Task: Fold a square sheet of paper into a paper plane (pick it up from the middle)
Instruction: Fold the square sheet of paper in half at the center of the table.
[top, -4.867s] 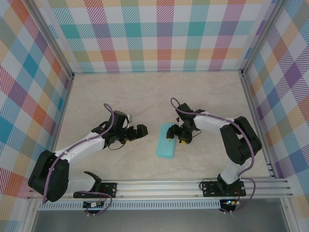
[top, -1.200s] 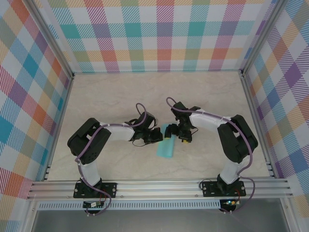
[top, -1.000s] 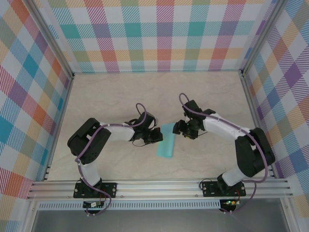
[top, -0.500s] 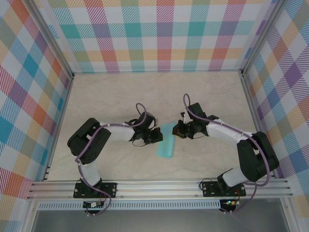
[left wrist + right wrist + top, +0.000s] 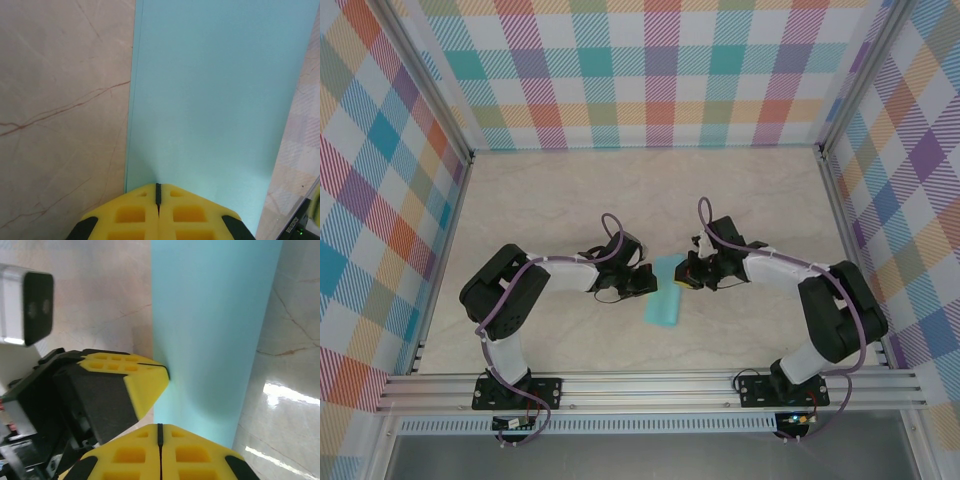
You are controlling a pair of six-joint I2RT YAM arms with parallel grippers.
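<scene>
Paper: one strip. Left claw, right claw: two, closed.

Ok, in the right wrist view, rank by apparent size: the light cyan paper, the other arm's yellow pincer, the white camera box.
Light cyan paper
Left arm's yellow pincer, nearness may inflate it
White camera box, partly cropped

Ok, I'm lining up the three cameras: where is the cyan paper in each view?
Top external: paper mid-table, between the end effectors.
Left wrist: paper from centre to right.
Right wrist: paper as a band from the top down to bottom centre.
Landmark: left end effector, its yellow tip at the paper's edge.
</scene>
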